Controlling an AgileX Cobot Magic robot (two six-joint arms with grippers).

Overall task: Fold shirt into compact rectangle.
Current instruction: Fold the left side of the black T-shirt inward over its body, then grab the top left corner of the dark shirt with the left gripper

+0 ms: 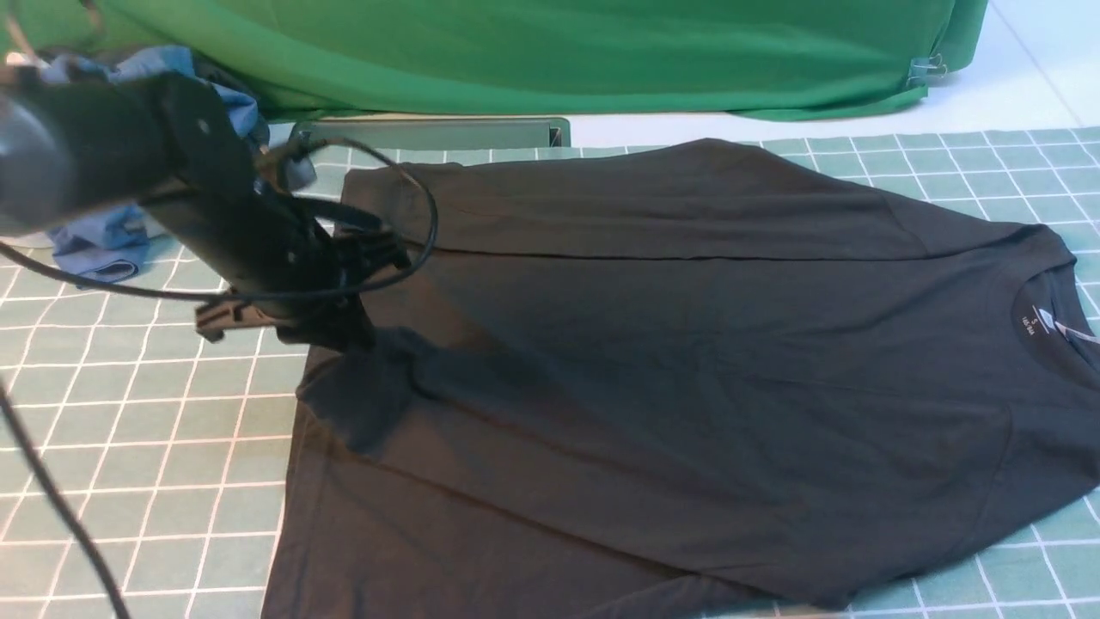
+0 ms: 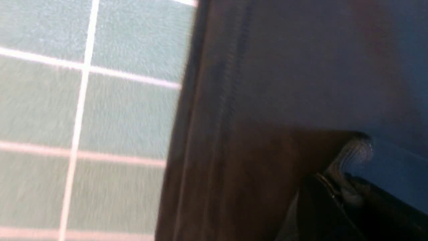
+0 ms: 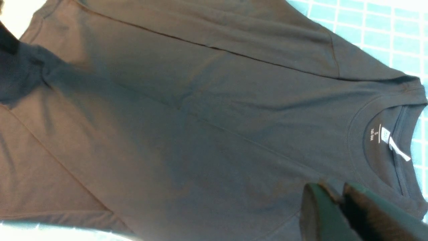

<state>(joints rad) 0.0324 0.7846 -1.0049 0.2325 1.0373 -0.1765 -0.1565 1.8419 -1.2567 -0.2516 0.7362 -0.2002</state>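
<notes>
The black shirt [image 1: 687, 370] lies spread on the green grid mat [image 1: 129, 430], collar [image 1: 1053, 322] to the right and hem to the left. Its far side is folded over along a straight edge. My left gripper [image 1: 365, 331] is shut on a pinch of the shirt near the hem, and the cloth rises to it in a small peak. The left wrist view shows bunched fabric [image 2: 352, 157] caught in the left gripper [image 2: 341, 187]. My right gripper [image 3: 336, 195] hovers above the shirt [image 3: 200, 117] near the collar [image 3: 384, 134], its jaws slightly apart and holding nothing. The front view does not show it.
A bright green cloth [image 1: 550, 52] hangs across the back. Blue and white garments [image 1: 103, 245] are heaped at the far left behind my left arm. A grey flat bar [image 1: 430, 133] lies at the mat's far edge. A black cable [image 1: 51, 507] crosses the near left.
</notes>
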